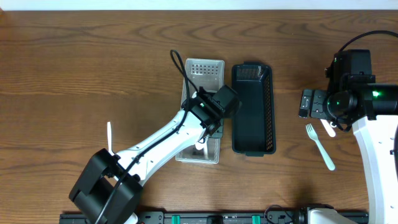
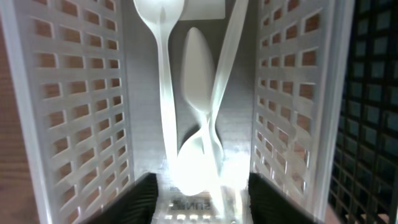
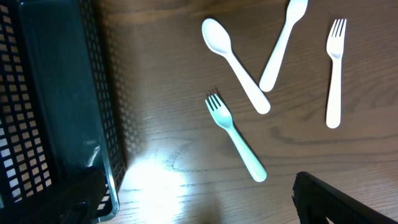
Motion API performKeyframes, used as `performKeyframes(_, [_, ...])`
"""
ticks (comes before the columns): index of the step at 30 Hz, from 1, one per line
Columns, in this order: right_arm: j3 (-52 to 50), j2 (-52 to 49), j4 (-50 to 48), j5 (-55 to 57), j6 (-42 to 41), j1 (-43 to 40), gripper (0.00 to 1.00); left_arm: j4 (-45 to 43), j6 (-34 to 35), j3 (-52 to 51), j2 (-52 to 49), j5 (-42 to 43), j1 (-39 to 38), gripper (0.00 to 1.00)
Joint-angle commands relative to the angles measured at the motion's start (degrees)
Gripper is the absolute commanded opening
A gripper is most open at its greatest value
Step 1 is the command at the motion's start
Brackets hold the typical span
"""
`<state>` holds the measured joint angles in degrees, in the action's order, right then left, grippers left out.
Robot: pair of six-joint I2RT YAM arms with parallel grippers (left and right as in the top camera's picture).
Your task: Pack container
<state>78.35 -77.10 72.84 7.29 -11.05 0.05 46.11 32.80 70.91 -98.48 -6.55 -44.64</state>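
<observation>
Packing step in hand, by my guess: putting cutlery in basket. Brown wooden table (image 1: 74, 62) has lots of bare room. White slotted plastic basket (image 1: 205, 70) sits mid table, just beside black mesh plastic basket (image 1: 252, 112). Left gripper (image 2: 207, 199) low inside white one, fingers apart, holding nothing. White plastic spoons (image 2: 198, 68) lie loose between walls. Next: lift straight up, walls close on both sides. Right gripper (image 3: 202, 202) spread wide, empty, near mint green plastic fork (image 3: 236, 138). Likely next pick, open room round it.
</observation>
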Motion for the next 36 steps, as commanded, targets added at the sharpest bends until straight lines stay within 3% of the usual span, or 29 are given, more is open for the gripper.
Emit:
performKeyframes(1, [0.63,0.22,0.02,-0.26,0.42,-0.52,0.99,0.98,-7.32,1.97,2.97,-4.59,0.37,0.53])
performKeyframes(5, [0.63,0.22,0.02,-0.24,0.44,-0.52,0.99,3.06,-9.68,3.76,7.52,-10.99,1.01,0.53])
performKeyframes(10, [0.63,0.22,0.04,-0.22,0.92,-0.52,0.99,4.15,-7.10,3.96,16.50,-12.24,6.14,0.58])
performKeyframes(13, [0.63,0.22,0.11,-0.26,1.51,-0.52,0.99,7.50,1.42,3.96,21.68,-12.22,12.98,0.58])
performKeyframes(19, [0.63,0.22,1.18,-0.24,1.51,-0.52,0.99,19.34,26.53,2.69,27.08,-12.17,30.58,0.63])
performKeyframes(23, [0.63,0.22,2.23,-0.26,1.49,-0.52,0.99,24.09,36.28,-0.09,27.23,-12.13,38.71,0.65])
performKeyframes(29, [0.63,0.22,3.96,-0.24,1.49,-0.52,0.99,21.46,37.64,-7.74,26.56,-9.79,45.72,0.65])
performKeyframes(36, [0.63,0.22,4.55,-0.28,0.74,-0.52,0.99,12.66,37.57,-18.71,26.12,-5.46,47.43,0.65])
